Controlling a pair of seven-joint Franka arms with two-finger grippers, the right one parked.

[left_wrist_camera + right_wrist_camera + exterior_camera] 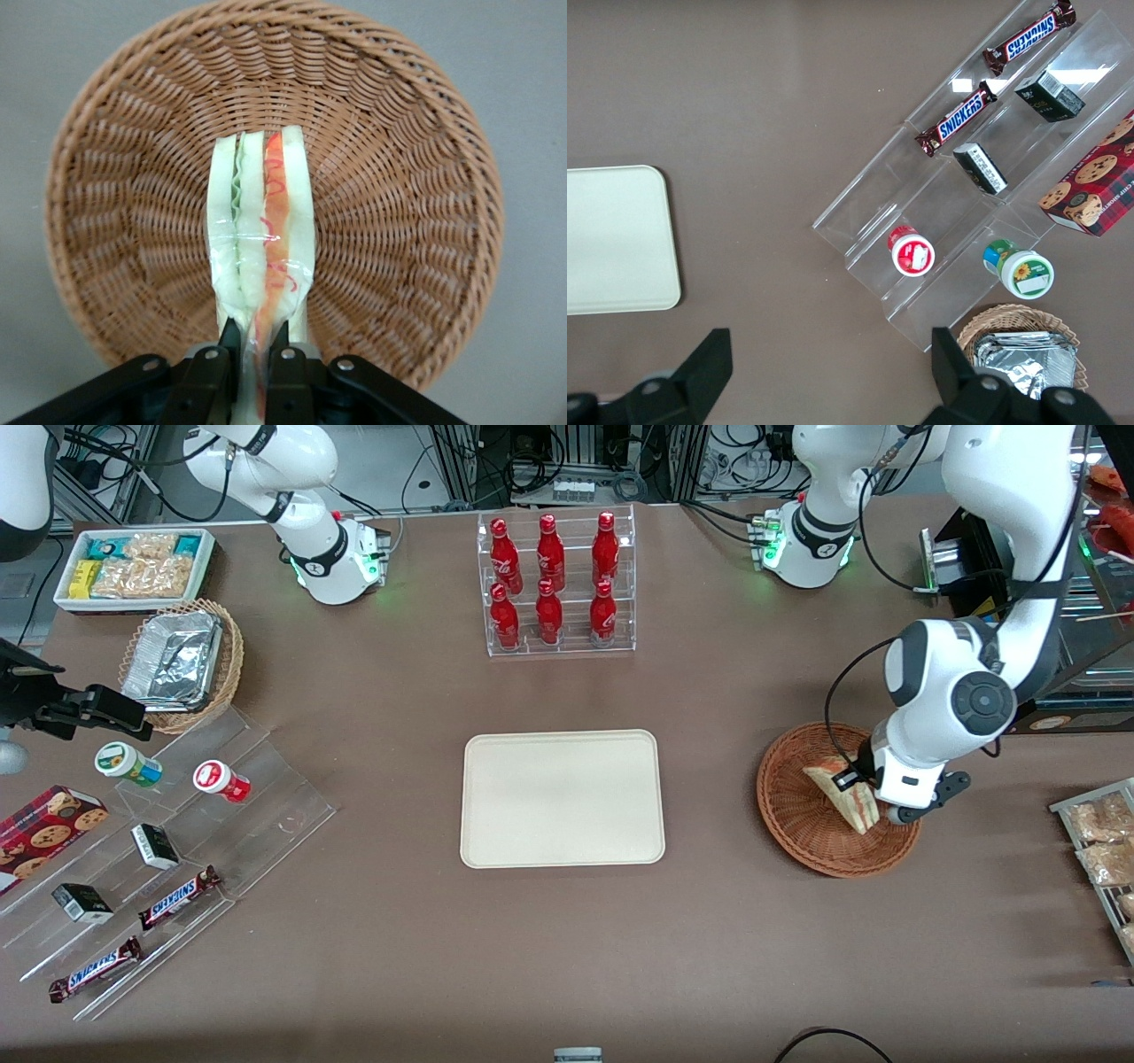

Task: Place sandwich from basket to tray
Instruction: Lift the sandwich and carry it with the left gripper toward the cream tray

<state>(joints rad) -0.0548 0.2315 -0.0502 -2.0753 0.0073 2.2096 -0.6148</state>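
over basket (802, 815), end effector (254, 341) gripping sandwich (261, 230)

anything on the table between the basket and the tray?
Nothing: front view shows only bare brown table between basket and tray. The gripper is shut on the sandwich over the basket.

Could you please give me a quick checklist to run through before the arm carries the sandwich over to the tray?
1. Gripper shut on the sandwich: ok.
2. Grip is central on the sandwich: not ok, it pinches one end.
3. Sandwich lifted fully clear of the basket: cannot tell.
4. Tray has bare space to receive it: ok.
5. Wrapper intact: cannot tell.
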